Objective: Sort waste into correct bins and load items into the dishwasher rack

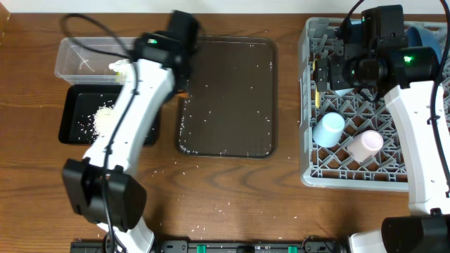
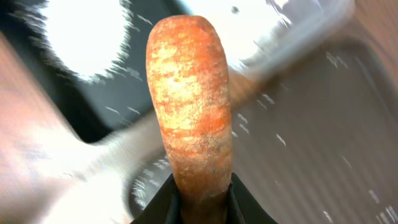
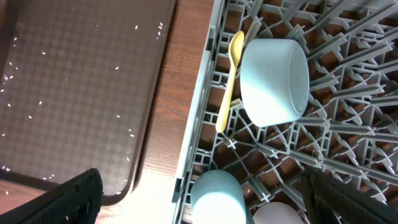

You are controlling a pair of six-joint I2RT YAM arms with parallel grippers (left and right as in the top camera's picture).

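The left gripper (image 2: 199, 200) has its two fingers (image 2: 158, 210) pinched on the butt end of the one carrot piece (image 2: 189, 106). The piece stands up out of them, its rounded tip free. From overhead the carrot (image 1: 183, 93) is held at the left rim of the brown serving tray (image 1: 232, 98), just beside the near corners of the two bins. These are the clear tub (image 1: 70, 60) at the back and the black tray (image 1: 70, 123) in front. The wrist view is smeared, so how high the carrot sits above that rim cannot be told.

The right gripper (image 3: 211, 200) has its fingers (image 3: 68, 199) spread wide, with nothing between them and nothing touched. It hangs over the left edge of the dishwasher rack (image 1: 309, 151). A strip of bare table (image 1: 288, 91) separates the rack from the serving tray.

One yellow spoon (image 3: 229, 81) lies along the rack's left wall, just beside one pale blue bowl (image 3: 273, 81) turned on its side among the pegs. Two cups lie in the rack nearer the front. The pale blue cup (image 1: 328, 129) is to the left, and the pink cup (image 1: 365, 145) is close beside it. One blue bowl (image 1: 425, 31) sits at the back right corner.

Loose rice (image 1: 225, 151) is scattered on the serving tray, thickest along its front and left rims. A pile of rice (image 1: 102, 119) lies in the black tray. A pale lump (image 1: 119, 67) in the tub may be tissue.
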